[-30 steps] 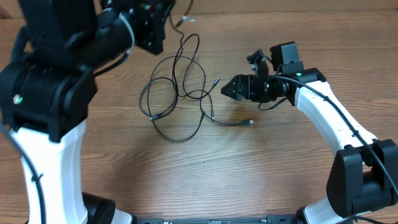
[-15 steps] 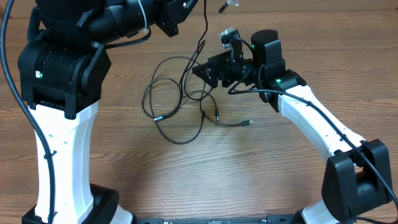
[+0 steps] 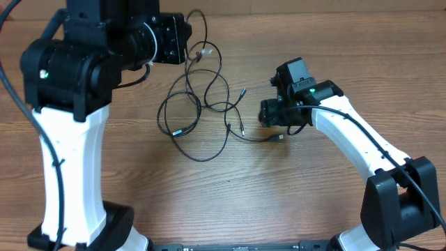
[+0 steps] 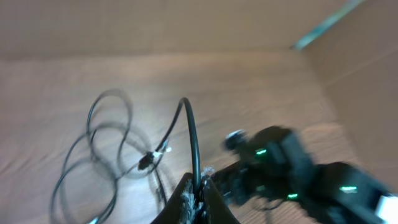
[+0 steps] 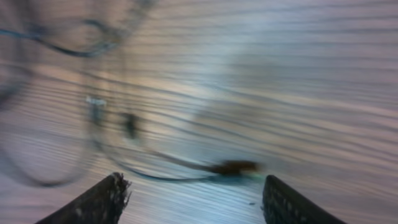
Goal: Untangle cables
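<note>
The cables (image 3: 202, 104) lie in a loose tangle of thin black loops near the middle of the wooden table (image 3: 230, 202), and everything else is placed from that tangle. The left gripper (image 3: 188, 40) hangs above and just left of the tangle's top edge, raised off the wood. Its wrist view shows the left gripper (image 4: 198, 191) pinched tight on one cord (image 4: 190, 134), which rises from between the fingertips, arches over and drops towards the loops below. In the overhead view that cord climbs from the tangle's upper loop past a small pale piece (image 3: 202, 51) and curls over beside the gripper. The rest of the tangle lies flat, with the largest loops to its lower left and a short pale end (image 3: 175, 131) at its lower left rim. The right gripper (image 3: 265, 111) sits low to the right of the tangle, pointing back at it and apart from the loops. A single strand trails out of the tangle's lower right to a silver plug (image 3: 279, 137), which lies just beside and below that gripper. The blurred right wrist view shows the right gripper (image 5: 196, 200) with its fingertips (image 5: 102, 199) spread wide and gripping nothing. The plug (image 5: 231, 167) rests on the wood ahead of the gap, nearer its right-hand side.
</note>
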`<control>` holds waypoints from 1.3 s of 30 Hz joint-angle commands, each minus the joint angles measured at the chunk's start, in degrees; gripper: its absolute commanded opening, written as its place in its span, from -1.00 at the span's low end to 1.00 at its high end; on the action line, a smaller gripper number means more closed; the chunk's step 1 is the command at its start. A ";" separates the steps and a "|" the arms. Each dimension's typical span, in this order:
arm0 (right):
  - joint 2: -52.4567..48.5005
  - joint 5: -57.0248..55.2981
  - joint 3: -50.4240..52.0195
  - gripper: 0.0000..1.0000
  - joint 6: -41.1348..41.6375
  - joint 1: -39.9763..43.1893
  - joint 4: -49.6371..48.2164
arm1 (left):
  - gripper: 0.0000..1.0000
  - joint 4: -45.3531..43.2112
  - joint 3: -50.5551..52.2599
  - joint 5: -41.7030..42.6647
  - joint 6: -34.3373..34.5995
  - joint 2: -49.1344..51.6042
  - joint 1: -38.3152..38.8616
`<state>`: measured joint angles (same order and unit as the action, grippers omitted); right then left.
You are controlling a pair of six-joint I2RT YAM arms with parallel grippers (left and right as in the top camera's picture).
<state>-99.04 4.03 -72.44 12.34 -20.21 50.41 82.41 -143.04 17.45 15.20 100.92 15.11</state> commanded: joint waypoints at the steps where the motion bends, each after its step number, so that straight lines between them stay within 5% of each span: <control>1: 1.07 -12.15 -0.37 0.33 3.02 1.55 2.29 | -0.91 5.31 -0.02 -3.67 -1.51 5.95 0.02; 7: 1.07 -8.41 -0.37 0.36 5.49 7.06 2.91 | -0.77 14.40 0.04 -2.62 -4.46 16.96 0.98; 11: 1.07 -7.34 -0.37 0.43 5.46 8.02 2.84 | 0.08 12.52 0.07 -2.80 -6.80 21.40 1.16; 20: 1.09 -7.32 -0.37 0.49 5.46 8.02 2.49 | 0.07 1.55 0.07 -4.31 -5.22 31.01 1.46; 27: 1.07 -7.32 -0.37 0.49 5.46 8.02 2.47 | 0.01 -5.92 0.07 2.45 3.78 41.31 4.04; 39: 1.07 -7.34 -0.37 0.49 5.46 8.02 2.67 | -0.12 -5.97 0.09 12.59 18.08 51.19 6.45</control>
<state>-99.04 -3.22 -72.44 17.58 -12.36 53.17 76.60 -142.80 27.73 30.13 150.91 21.06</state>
